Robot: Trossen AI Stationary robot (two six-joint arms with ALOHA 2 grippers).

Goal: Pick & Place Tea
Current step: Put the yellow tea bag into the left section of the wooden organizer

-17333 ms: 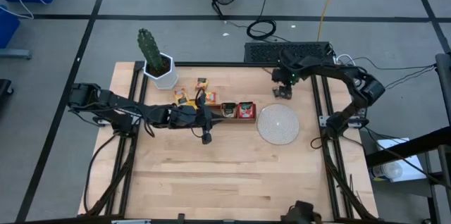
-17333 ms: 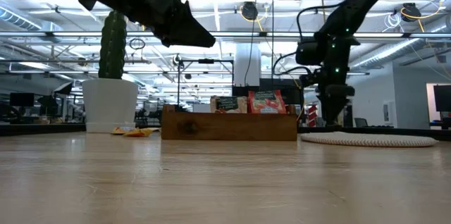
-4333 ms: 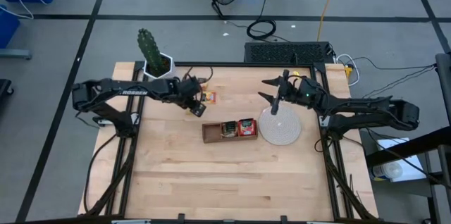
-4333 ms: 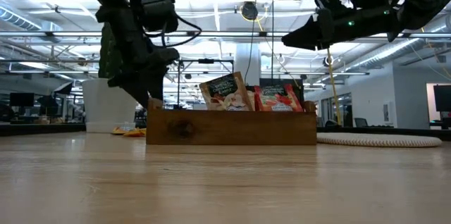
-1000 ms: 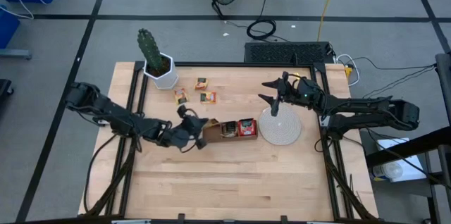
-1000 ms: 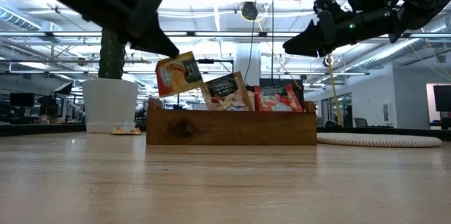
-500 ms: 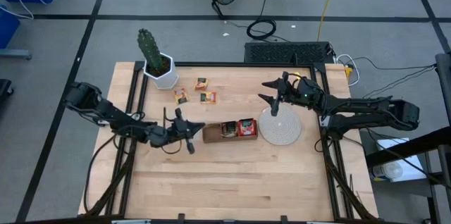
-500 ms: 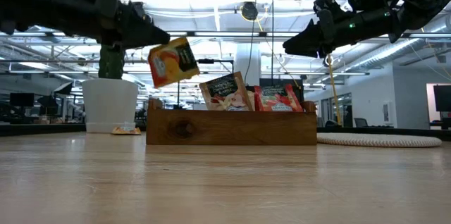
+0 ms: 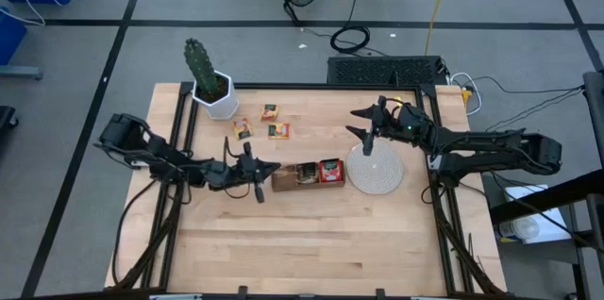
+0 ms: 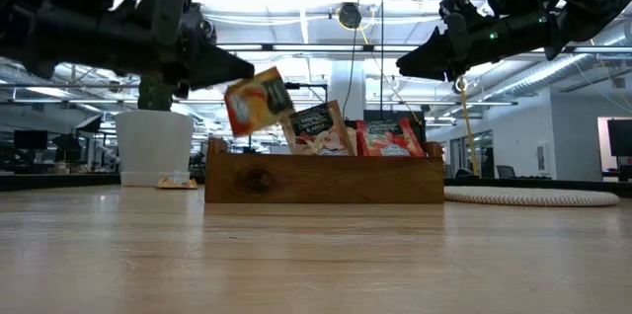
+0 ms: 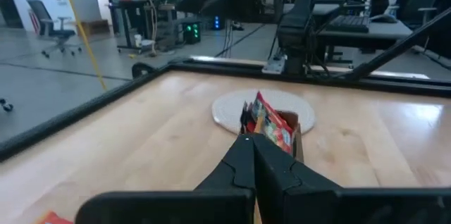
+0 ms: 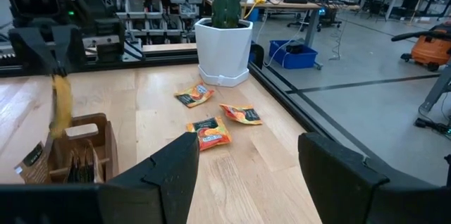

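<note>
My left gripper (image 9: pixel 271 168) is shut on a yellow-orange tea sachet (image 10: pixel 259 100), which hangs just over the left end of the wooden tray (image 10: pixel 324 178). A tan sachet (image 10: pixel 316 128) and a red sachet (image 10: pixel 393 138) stand in the tray. Three more sachets (image 9: pixel 243 128) (image 9: pixel 270 111) (image 9: pixel 278 130) lie flat on the table behind it. My right gripper (image 9: pixel 363 136) stands open in the air over the far left rim of the round whitish disc (image 9: pixel 375 168), holding nothing. My left gripper pinches the sachet's upper edge (image 10: pixel 240 84) between its two fingers, which lie level and come from the table's left. The sachet hangs tilted below the fingertips, clear of the tray and the table. In the right wrist view it shows edge-on as a thin strip (image 12: pixel 62 108).
A cactus in a white pot (image 9: pixel 212 88) stands at the table's far left corner. The disc lies flat just right of the tray. Bare wood (image 9: pixel 311 234) stretches across the near half of the table. Black frame rails run along both sides.
My left gripper has tipped from a slant to level and sunk a little, and has shut on the sachet. The sachet first swung up and left, then came down toward the tray's left end, still tilted. My right arm rose earlier and has since kept still.
</note>
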